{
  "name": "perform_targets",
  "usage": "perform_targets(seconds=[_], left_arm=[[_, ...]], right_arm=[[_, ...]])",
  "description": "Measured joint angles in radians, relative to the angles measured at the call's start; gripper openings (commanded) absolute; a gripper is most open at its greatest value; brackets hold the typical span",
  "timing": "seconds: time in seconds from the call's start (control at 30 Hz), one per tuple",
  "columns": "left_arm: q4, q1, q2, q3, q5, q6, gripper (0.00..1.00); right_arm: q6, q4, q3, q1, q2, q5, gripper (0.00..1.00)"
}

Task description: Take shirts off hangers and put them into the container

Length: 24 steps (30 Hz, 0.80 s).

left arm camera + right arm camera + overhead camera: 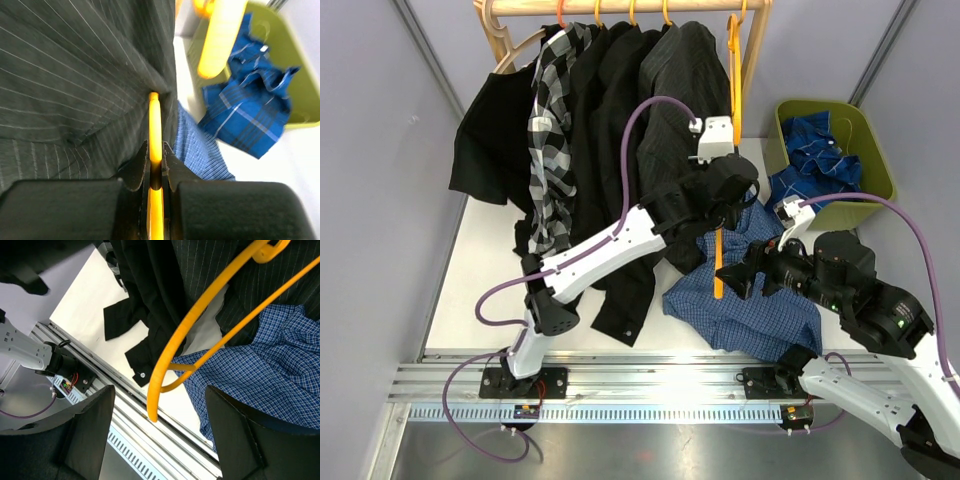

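My left gripper (722,222) is shut on a thin orange hanger (718,262), which hangs down from it; in the left wrist view the jaws (155,147) pinch the hanger (155,115) beside the charcoal pinstripe shirt (75,75). My right gripper (735,275) stands open, its fingers either side of the hanger's bare lower arm (172,355) without touching it. The lighter blue check shirt (750,305) lies crumpled on the table below. A dark blue plaid shirt (820,155) spills over the rim of the olive-green container (875,150).
The wooden rack (620,8) at the back carries a black-and-white plaid shirt (552,130), black shirts (610,110) and the pinstripe shirt (685,90) on orange hangers, plus a bare hanger (735,60). The metal rail (650,385) runs along the near edge.
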Motion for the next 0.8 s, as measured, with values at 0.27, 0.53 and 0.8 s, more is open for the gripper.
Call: perform_targets(seconds=[0.27, 0.53, 0.8], left_arm=[[-0.020, -0.002, 0.033, 0.002, 0.017, -0.005, 0.00], [-0.019, -0.017, 0.033, 0.002, 0.048, -0.016, 0.00], [0.010, -0.016, -0.030, -0.111, 0.067, -0.025, 0.00]], right_arm=[[-0.006, -0.012, -0.006, 0.001, 0.019, 0.010, 0.74], [0.020, -0.016, -0.058, 0.047, 0.080, 0.103, 0.46], [0.069, -0.069, -0.055, 0.132, 0.102, 0.240, 0.03]])
